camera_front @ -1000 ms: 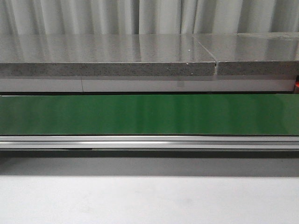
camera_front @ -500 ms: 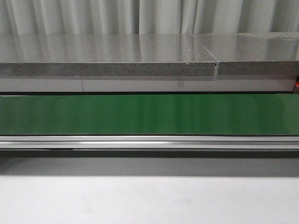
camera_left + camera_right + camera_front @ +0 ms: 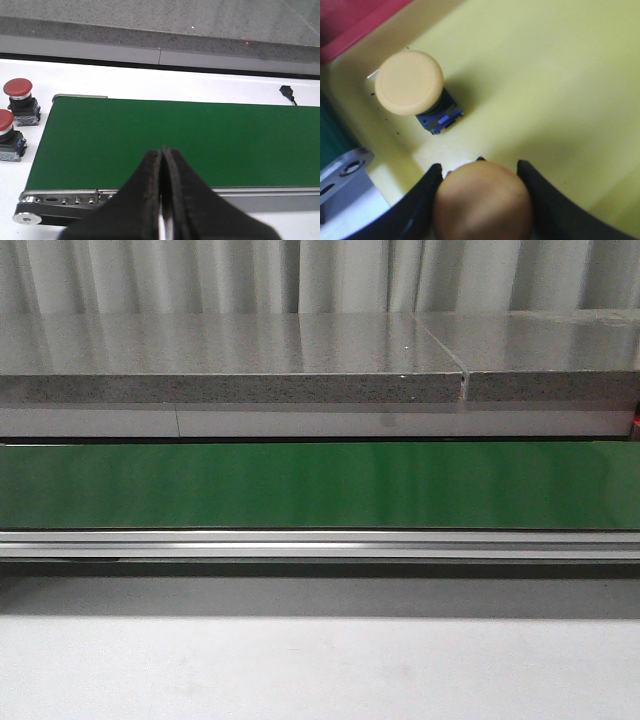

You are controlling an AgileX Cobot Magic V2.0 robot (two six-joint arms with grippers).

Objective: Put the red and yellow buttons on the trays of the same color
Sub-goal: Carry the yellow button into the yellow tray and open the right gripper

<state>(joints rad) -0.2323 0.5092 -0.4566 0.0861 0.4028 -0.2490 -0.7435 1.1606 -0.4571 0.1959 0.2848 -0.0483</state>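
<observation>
- Yellow mushroom-head push button [image 3: 482, 200] sits clamped between our right gripper [image 3: 480, 192] jaws, over the yellow plastic tray [image 3: 560, 85].
- One matching yellow button [image 3: 410, 82] already rests there.
- Two red push buttons [image 3: 17, 92] wait beside the green conveyor belt [image 3: 175, 135].
- Our left gripper [image 3: 162, 170] jaws are closed, empty.

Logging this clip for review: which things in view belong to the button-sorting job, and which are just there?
Job:
- yellow mushroom-head button held in the right gripper
- second yellow button standing in the yellow plastic tray
- red tray
- two red mushroom-head buttons
- left gripper, shut, empty

Just there:
- green conveyor belt
- grey speckled stone slab
- black cable end
</observation>
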